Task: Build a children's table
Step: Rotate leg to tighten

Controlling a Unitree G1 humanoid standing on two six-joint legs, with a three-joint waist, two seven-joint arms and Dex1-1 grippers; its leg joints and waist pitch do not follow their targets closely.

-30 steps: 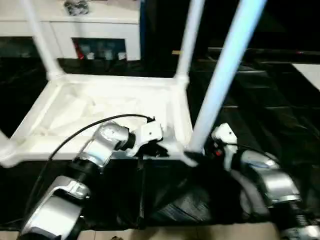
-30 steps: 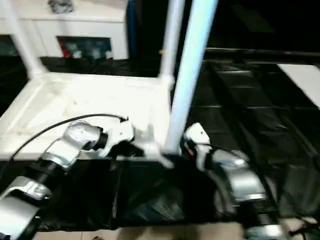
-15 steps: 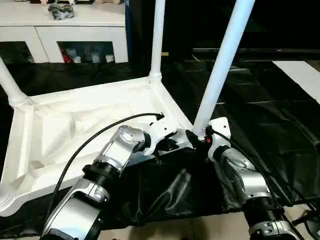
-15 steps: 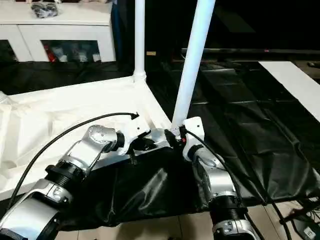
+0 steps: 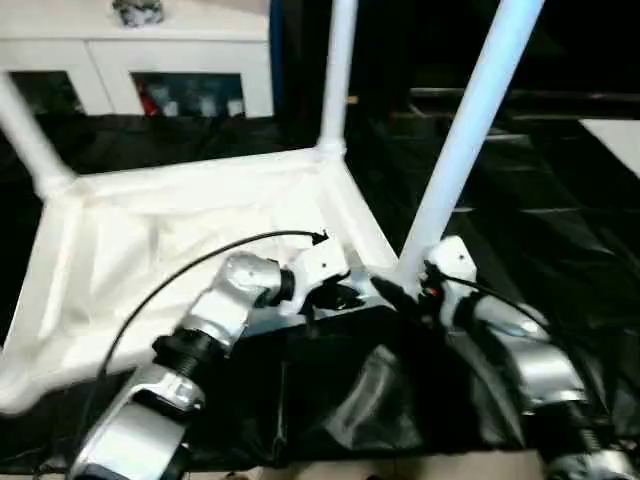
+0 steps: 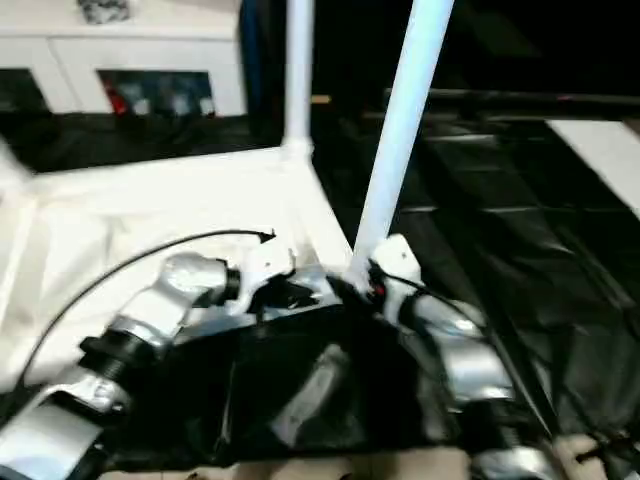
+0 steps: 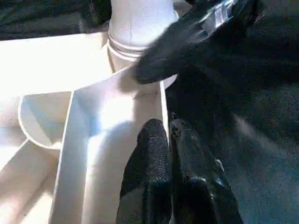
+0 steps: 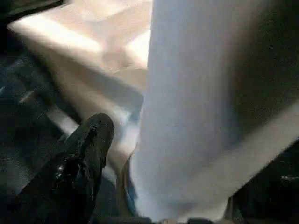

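Note:
The children's table lies upside down, its ribbed tabletop (image 5: 170, 240) facing up and white legs standing in the corner sockets. The near right leg (image 5: 462, 140) rises between my two arms. My left gripper (image 7: 168, 136) is shut on the tabletop's thin rim (image 7: 162, 100) just beside that corner. My right gripper (image 5: 405, 290) stands open around the base of that leg (image 8: 196, 107); one black finger (image 8: 88, 140) sits a little off the tube. That right finger (image 7: 187, 37) also shows beside the leg's socket (image 7: 135, 28) in the left wrist view.
Two more legs stand at the far right corner (image 5: 338, 70) and the far left corner (image 5: 25, 130). A white cabinet with glass doors (image 5: 150, 70) stands behind. A black sheet (image 5: 530, 210) covers the floor, with a white panel (image 5: 615, 135) at the right edge.
The table has turned, its near right corner shifting back. My right gripper's fingers have spread wider around the leg's base. The left gripper stays pinched on the rim.

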